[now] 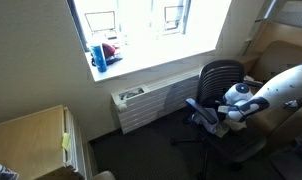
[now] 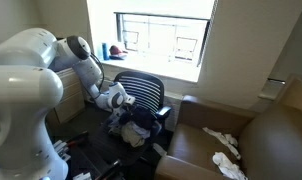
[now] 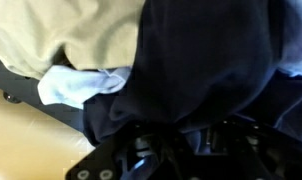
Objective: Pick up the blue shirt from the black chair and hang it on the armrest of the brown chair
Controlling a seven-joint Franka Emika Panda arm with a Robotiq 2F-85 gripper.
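Observation:
The dark blue shirt [image 2: 137, 128] lies bunched on the seat of the black office chair [image 2: 143, 92], which also shows in an exterior view [image 1: 220, 78]. My gripper [image 2: 118, 104] is low over the seat at the shirt, and it also shows in an exterior view [image 1: 217, 115]. In the wrist view the dark blue shirt [image 3: 196, 60] fills the middle and gathers between my fingers [image 3: 183, 135], which the cloth partly hides. The jaws are still closing on the cloth. The brown chair [image 2: 261, 140] stands beside the black chair.
A white cloth [image 2: 225, 148] lies on the brown chair's seat. A light blue cloth [image 3: 76, 86] and a beige cloth [image 3: 61, 35] lie next to the shirt. A radiator [image 1: 151, 100] stands under the window. A wooden cabinet [image 1: 31, 140] stands nearby.

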